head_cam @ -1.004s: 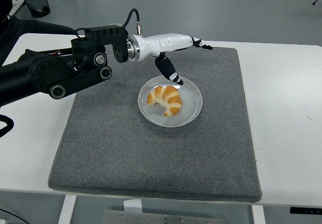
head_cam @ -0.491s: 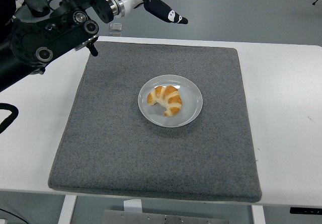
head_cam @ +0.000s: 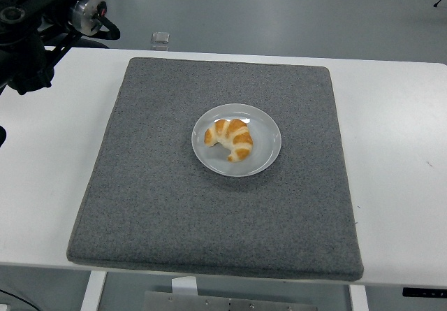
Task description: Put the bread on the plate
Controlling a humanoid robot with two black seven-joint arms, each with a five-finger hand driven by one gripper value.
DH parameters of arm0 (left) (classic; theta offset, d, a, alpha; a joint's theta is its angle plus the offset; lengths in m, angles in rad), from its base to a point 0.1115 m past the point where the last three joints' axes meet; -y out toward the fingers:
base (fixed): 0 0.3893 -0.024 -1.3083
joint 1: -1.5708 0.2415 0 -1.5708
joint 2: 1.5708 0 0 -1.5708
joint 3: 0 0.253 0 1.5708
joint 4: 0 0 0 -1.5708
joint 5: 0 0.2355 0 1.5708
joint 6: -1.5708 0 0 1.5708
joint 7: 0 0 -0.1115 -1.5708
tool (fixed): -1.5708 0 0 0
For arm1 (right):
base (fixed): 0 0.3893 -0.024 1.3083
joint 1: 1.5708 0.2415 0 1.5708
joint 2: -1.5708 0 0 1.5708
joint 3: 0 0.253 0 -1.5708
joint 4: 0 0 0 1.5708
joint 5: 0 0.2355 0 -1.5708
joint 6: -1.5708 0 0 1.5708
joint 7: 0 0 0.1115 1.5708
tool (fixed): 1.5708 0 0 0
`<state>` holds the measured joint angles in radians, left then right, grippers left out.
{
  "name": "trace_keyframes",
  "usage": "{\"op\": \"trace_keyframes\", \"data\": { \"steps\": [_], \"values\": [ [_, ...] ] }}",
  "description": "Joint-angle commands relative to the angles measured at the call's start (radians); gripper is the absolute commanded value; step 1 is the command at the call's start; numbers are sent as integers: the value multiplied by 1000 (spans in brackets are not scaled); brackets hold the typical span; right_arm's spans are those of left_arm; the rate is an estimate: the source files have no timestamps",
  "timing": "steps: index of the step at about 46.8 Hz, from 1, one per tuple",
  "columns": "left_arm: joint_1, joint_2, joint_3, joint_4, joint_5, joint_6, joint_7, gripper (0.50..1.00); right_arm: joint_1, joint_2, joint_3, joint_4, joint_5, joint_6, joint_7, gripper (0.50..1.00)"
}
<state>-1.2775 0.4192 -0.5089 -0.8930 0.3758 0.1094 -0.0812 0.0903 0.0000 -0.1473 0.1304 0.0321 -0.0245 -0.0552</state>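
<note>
A white table is seen from above, with its near edge at the bottom of the picture. Most of its top is covered by a square grey felt mat.

A round white plate is set on the mat, slightly above the middle. The bread, a golden-brown croissant with pale stripes, is lying on the plate. It is curved like a crescent, with its two tips turned toward the near edge and the left. The whole of it is held inside the rim.

Only a part of the black left arm is shown, in the top left corner, over the table's far left edge. Round joints and a metal collar can be made out there. The arm is cut off by the picture's edge and the hand is not seen, so it cannot be told whether the fingers are spread, pressed together or pinching anything. The bread and plate are placed well apart from the arm, toward the right and nearer the viewer.

A small clear object is seen just beyond the mat's far edge, too small to be identified.
</note>
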Motion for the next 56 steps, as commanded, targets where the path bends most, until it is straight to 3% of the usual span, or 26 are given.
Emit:
{"op": "trace_keyframes", "data": {
  "steps": [1, 21, 39, 56],
  "values": [
    [1, 19, -8, 2, -69, 10, 0, 990, -1, 0, 0, 0, 0, 0, 0, 932],
    [78, 105, -60, 20, -310, 23, -5, 992, 0, 0, 0, 0, 0, 0, 0, 930],
    [259, 118, -266, 19, -314, -20, -23, 1000, -1, 0, 0, 0, 0, 0, 0, 930],
    [371, 104, -319, 17, -317, -56, -124, 1000, 0, 0, 0, 0, 0, 0, 0, 932]
  ]
}}
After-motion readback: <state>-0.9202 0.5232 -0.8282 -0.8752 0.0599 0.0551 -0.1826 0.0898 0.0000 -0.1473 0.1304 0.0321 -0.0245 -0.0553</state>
